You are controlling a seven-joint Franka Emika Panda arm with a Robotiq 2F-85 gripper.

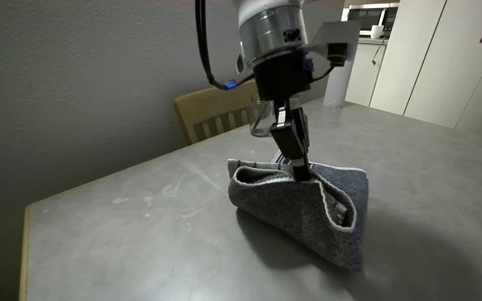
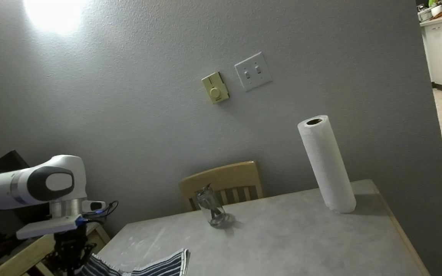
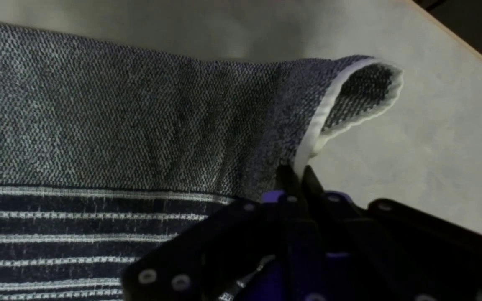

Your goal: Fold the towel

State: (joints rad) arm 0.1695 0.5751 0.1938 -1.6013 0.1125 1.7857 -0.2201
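Observation:
The grey-blue towel lies on the grey table, partly folded over on itself. Its near flap is lifted, with pale edging curling into loops on either side of the fingers. My gripper is shut on the raised edge of the towel. In the wrist view the fingertips pinch the white edging, and the towel shows its navy and white stripes at lower left. In an exterior view the striped end of the towel shows at the bottom edge, beside the gripper; the fingertips there are hard to make out.
A clear glass jar with dark items inside stands behind the towel, also in an exterior view. A white paper towel roll stands upright farther along the table. A wooden chair is against the table's wall-side edge, near the grey wall.

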